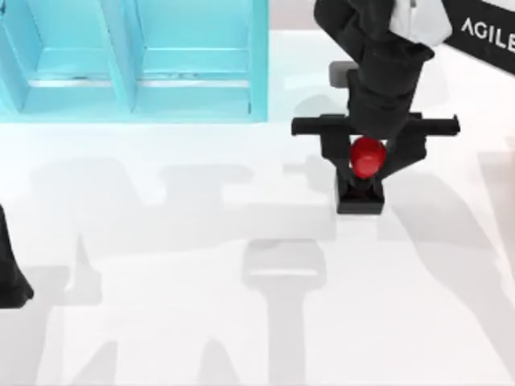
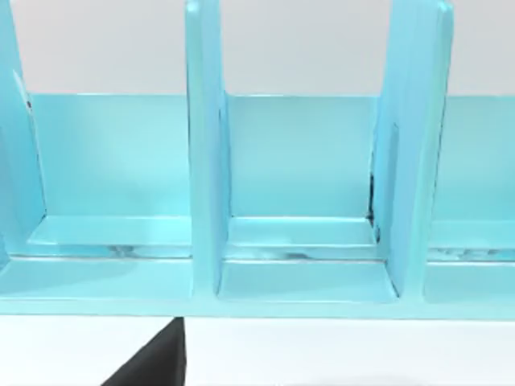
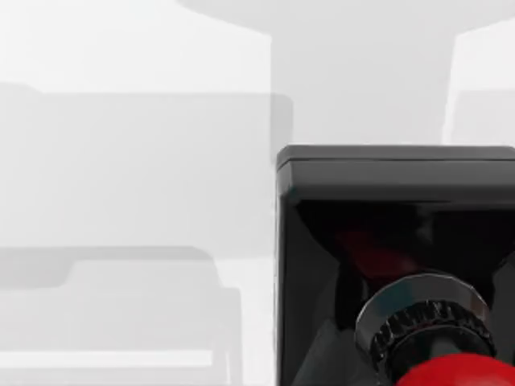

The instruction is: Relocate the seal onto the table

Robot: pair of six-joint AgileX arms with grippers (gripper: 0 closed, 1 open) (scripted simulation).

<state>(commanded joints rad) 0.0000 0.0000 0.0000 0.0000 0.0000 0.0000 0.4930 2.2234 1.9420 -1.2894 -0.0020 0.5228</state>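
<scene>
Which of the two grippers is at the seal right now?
The right gripper, right of the turquoise shelf: its fingers flank the seal and its red knob. The left arm sits parked at the table's left edge.

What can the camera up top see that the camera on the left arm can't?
The top view alone has the right gripper around the seal, whose red knob sits between the fingers and whose black base is over the white table, right of the shelf. The left arm is parked at the table's left edge. The left wrist view alone looks straight into the shelf's compartments. Both share the turquoise shelf and the table.
</scene>
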